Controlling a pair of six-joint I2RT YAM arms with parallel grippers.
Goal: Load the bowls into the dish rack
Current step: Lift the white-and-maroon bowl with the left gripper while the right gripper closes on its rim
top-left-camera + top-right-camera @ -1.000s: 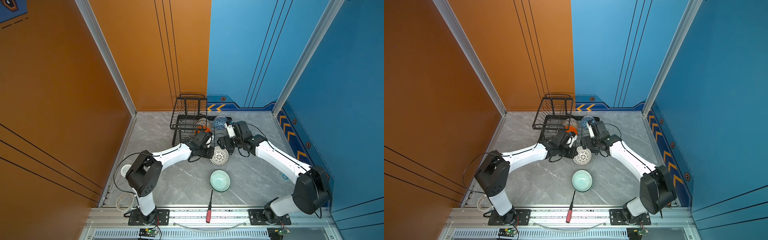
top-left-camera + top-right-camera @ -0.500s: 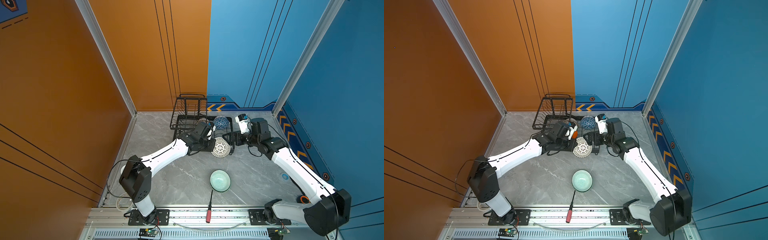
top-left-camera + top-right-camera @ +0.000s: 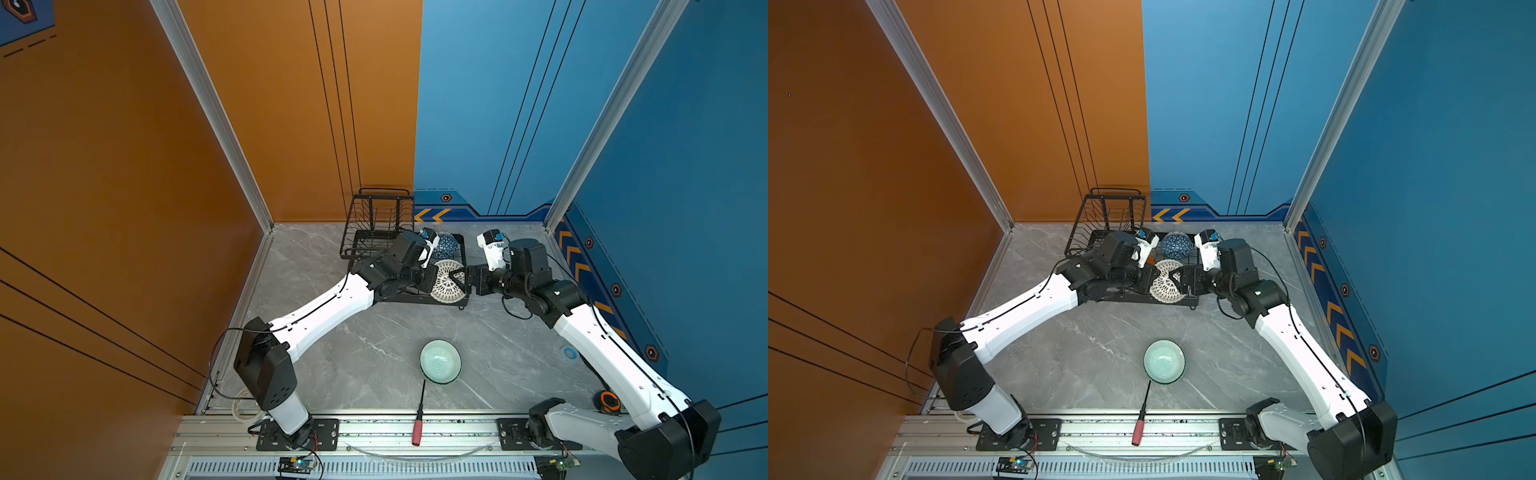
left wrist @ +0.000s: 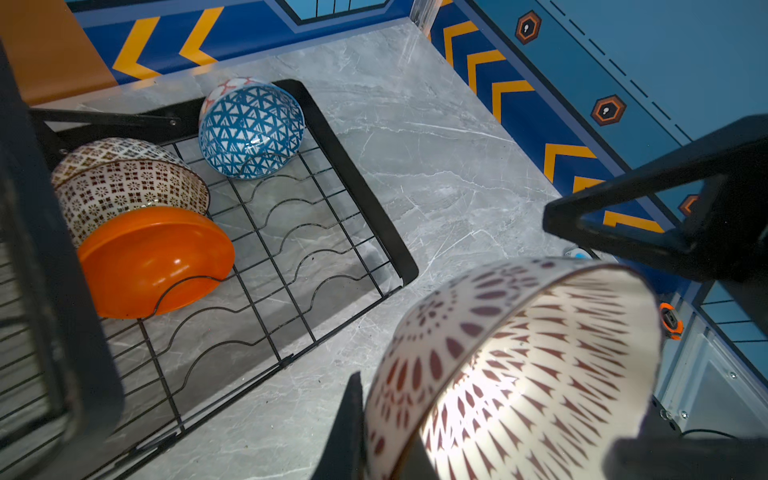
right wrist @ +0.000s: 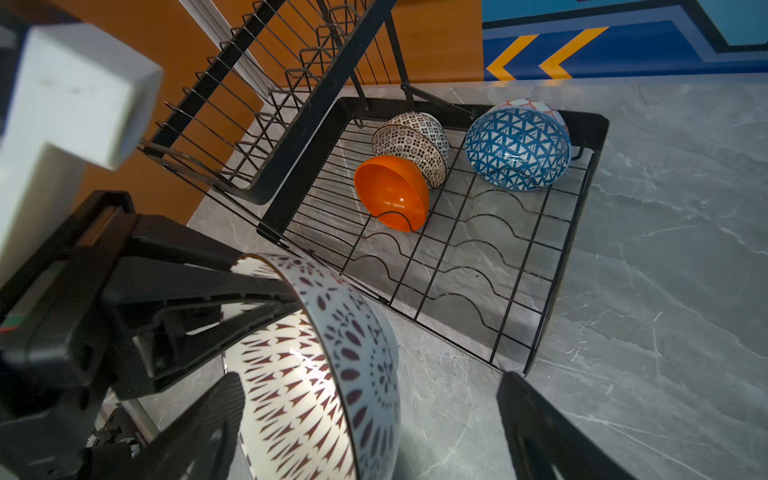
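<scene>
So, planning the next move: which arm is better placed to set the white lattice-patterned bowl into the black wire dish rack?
Left. The left claw is shut on the white lattice-patterned bowl at the front edge of the black wire dish rack. The right claw stands open beside it.

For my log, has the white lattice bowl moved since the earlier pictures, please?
Yes; the lattice bowl moved away from the mint bowl, toward the rack.
</scene>
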